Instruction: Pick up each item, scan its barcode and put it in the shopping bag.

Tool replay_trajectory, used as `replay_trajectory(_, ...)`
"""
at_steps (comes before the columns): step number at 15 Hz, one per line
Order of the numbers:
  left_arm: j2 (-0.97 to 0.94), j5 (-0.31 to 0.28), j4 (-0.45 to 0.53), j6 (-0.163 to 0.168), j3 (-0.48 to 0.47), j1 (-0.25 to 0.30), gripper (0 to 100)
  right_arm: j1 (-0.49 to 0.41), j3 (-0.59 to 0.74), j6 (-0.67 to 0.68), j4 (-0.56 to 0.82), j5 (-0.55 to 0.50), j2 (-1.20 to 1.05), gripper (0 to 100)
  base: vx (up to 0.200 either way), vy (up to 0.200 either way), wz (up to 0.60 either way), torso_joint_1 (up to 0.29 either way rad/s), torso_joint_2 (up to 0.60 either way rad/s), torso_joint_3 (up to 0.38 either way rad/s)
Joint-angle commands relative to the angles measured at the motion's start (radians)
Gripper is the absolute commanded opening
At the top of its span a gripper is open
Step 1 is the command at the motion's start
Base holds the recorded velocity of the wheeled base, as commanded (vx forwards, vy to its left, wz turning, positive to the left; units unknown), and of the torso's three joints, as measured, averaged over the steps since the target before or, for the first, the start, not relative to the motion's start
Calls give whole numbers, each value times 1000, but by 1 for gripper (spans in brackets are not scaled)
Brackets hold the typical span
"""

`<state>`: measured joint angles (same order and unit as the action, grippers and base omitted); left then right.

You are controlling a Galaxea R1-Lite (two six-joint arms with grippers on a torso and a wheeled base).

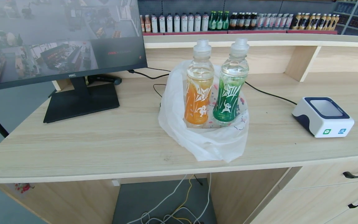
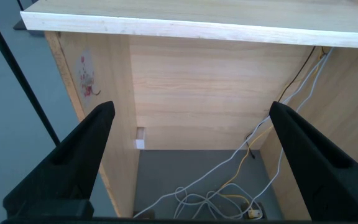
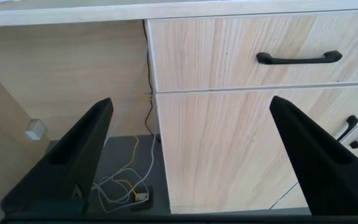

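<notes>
Bag: I see the white thin plastic shopping bag (image 1: 204, 140) near the middle of the light wooden counter (image 1: 89, 140). Its mouth is open and the rim is rolled down low.
Orange btl: the clear plastic bottle with orange drink (image 1: 199, 93) stands upright inside the bag, on my left side, cap on.
Green btl: the clear plastic bottle with green drink (image 1: 230, 90) stands upright in the same bag, just beside the orange one. I cannot tell if they touch.
Scanner: the white and dark blue box-shaped scanner (image 1: 322, 117) sits on the counter to my right, apart from the bag, with its window facing up. A black cable runs from it behind the bag.
L gripper: the left gripper (image 2: 191, 112) hangs below the counter edge, in front of the open recess where white and yellow cables (image 2: 204, 200) lie. Jaws are released, spread wide, with nothing between.
R gripper: the right gripper (image 3: 191, 102) is also low, facing the wooden drawer fronts (image 3: 229, 56) with black handles. Jaws are released, wide apart, empty.
Rest: a black monitor (image 1: 57, 40) on its flat stand is at the counter's left, well apart from the bag.
</notes>
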<state>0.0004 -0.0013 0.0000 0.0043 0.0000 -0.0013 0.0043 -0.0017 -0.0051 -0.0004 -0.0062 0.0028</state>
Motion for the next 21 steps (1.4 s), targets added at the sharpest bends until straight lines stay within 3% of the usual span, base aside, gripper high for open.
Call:
replay_trajectory(1, 0, 0, 0, 3, 0, 0, 100, 0, 0, -1, 0, 0, -1, 100, 0, 0, 0, 0, 0, 0)
replay_trajectory(7, 0, 0, 0, 3, 0, 0, 100, 0, 0, -3, 0, 0, -1, 100, 0, 0, 0, 0, 0, 0)
replay_trajectory(21, 0, 0, 0, -3, 0, 0, 100, 0, 0, -3, 0, 0, -1, 100, 0, -200, 0, 3, 3, 2)
